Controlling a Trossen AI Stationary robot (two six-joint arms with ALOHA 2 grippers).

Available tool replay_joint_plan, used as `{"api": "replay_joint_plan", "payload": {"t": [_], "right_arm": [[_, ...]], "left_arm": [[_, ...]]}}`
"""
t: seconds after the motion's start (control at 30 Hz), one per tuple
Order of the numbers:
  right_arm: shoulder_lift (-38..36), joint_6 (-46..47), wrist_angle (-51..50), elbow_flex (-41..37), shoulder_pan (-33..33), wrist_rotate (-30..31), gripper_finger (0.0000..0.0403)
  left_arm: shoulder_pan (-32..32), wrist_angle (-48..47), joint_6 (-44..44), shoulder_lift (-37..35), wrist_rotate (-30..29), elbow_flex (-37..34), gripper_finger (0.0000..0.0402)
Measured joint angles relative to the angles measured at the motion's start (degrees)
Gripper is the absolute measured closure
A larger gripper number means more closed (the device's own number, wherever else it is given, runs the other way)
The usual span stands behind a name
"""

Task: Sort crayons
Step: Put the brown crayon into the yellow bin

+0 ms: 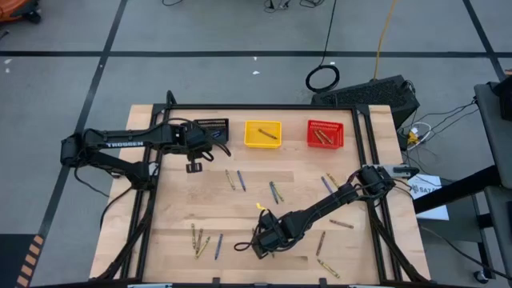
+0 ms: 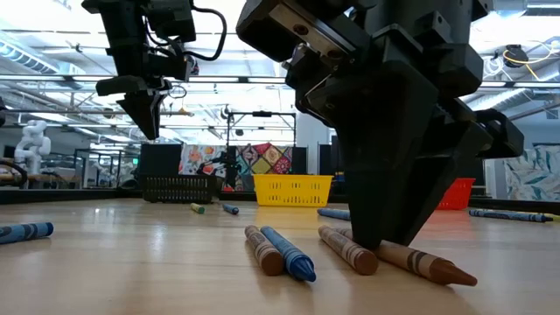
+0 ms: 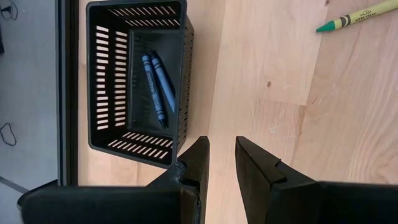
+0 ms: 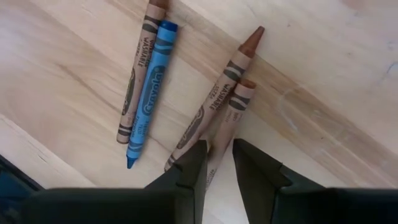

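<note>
While the left gripper (image 1: 194, 166) hangs above the wooden table (image 1: 264, 216) beside the black slotted plastic bin (image 3: 140, 74), which holds two blue crayons (image 3: 157, 87), its fingers stand slightly parted around nothing. Low at the near edge, the right gripper (image 4: 216, 163) has narrowly parted fingers straddling one of two brown paper-wrapped crayons (image 4: 221, 118); whether they grip it I cannot tell. Other crayons lie scattered across the table.
</note>
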Motion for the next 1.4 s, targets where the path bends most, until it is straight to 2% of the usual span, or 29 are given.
{"api": "replay_joint_plan", "payload": {"t": [0.47, 0.87, 0.97, 1.13, 1.4], "right_arm": [[0.36, -0.13, -6.93, 0.00, 0.02, -0.11, 0.0328], [2.14, -2.73, -9.01, -0.11, 0.04, -0.26, 0.0329], [2.01, -3.10, -8.91, -0.11, 0.03, -0.22, 0.0344], [2.01, -4.40, -8.89, -0.15, 0.02, -0.04, 0.0394], [1.84, -5.63, -8.72, -0.15, 0.00, -0.07, 0.0400]], "left_arm": [[0.02, 0.02, -0.04, 0.02, 0.00, 0.00, 0.0331], [0.02, 0.16, -0.17, 0.00, 0.09, 0.00, 0.0331], [0.02, 0.19, -0.15, -0.01, 0.13, 0.00, 0.0331], [-0.01, 0.20, -0.13, -0.01, 0.15, 0.00, 0.0331], [0.01, 0.20, 0.02, 0.00, 0.17, 0.00, 0.0331]]}}
